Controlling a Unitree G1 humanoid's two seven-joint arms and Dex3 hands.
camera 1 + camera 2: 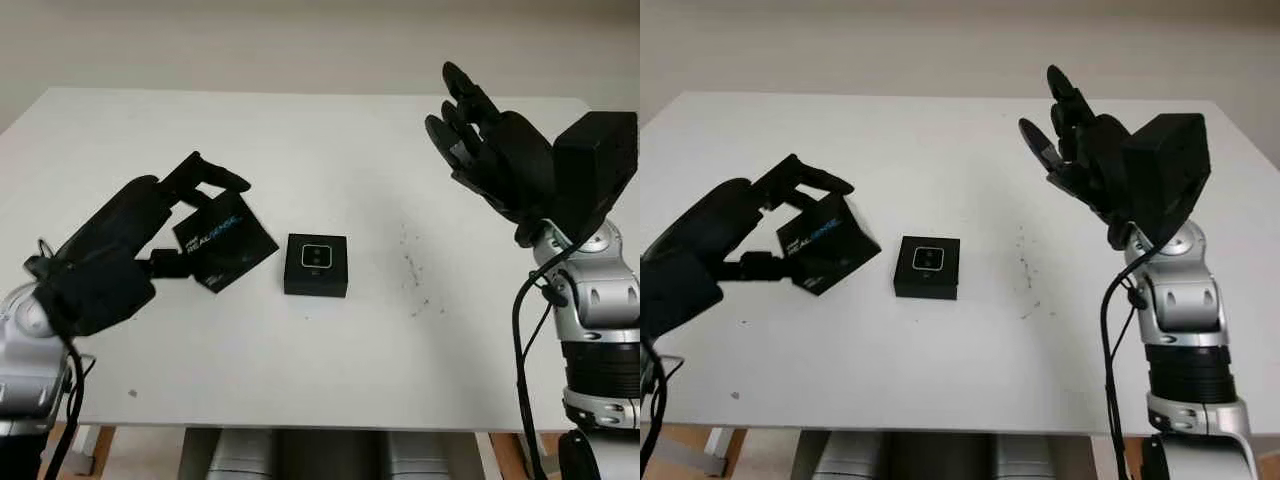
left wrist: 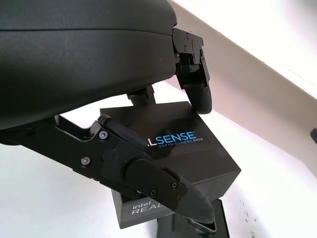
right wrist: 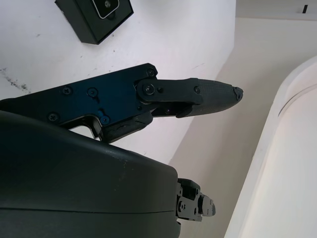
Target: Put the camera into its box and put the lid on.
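Left hand (image 1: 150, 225) is closed around the black cardboard lid with blue-and-white RealSense lettering (image 1: 225, 240), at the left-centre of the white counter (image 1: 300, 130). One finger hooks over the lid's far edge, another presses on its near-left side. The lid is tilted, its printed top facing up and toward the right. In the left wrist view the lid (image 2: 183, 148) sits between the fingers (image 2: 148, 173), with one fingertip above its far corner. Can't tell whether the lid's lower edge touches the counter or is just off it.

Open black square box base (image 1: 316, 264) sits flat on the counter at centre, just right of the lid and apart from it. The small camera with a pale rounded-square face (image 1: 316, 256) is already seated inside the box, face up. The box also shows in the right wrist view (image 3: 96, 17), camera face visible in it.

Right hand (image 1: 1080, 150) is open and holding nothing, raised above the right side of the counter, fingers pointing up and away, well apart from the box. A patch of dark specks (image 1: 415, 275) marks the counter between the box and the right arm.

Lid not yet on the box.
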